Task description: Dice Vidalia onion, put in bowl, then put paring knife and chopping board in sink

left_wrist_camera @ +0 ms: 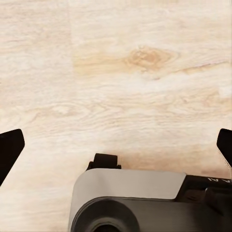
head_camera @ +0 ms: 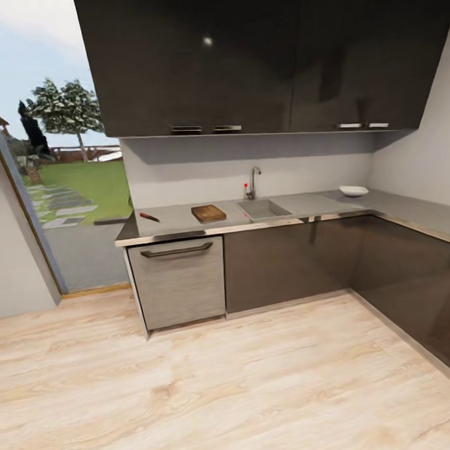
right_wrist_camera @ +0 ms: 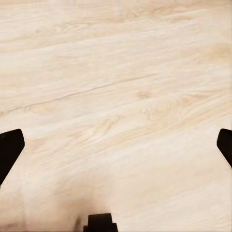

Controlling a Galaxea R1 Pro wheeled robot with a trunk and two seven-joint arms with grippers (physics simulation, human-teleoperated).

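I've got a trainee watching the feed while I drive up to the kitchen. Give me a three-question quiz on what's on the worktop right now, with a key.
1. True or false: the paring knife lies on the chopping board.
2. Multiple choice: in the head view, the bowl sits where relative to the sink? A) left of it, B) right of it, C) inside it.
3. Fill in: both wrist cameras look down at the pale wooden ____.

Key
1. False. The knife lies on the countertop, left of the board and apart from it.
2. B.
3. Floor. The left gripper and right gripper both have their fingertips spread wide, with nothing between them.
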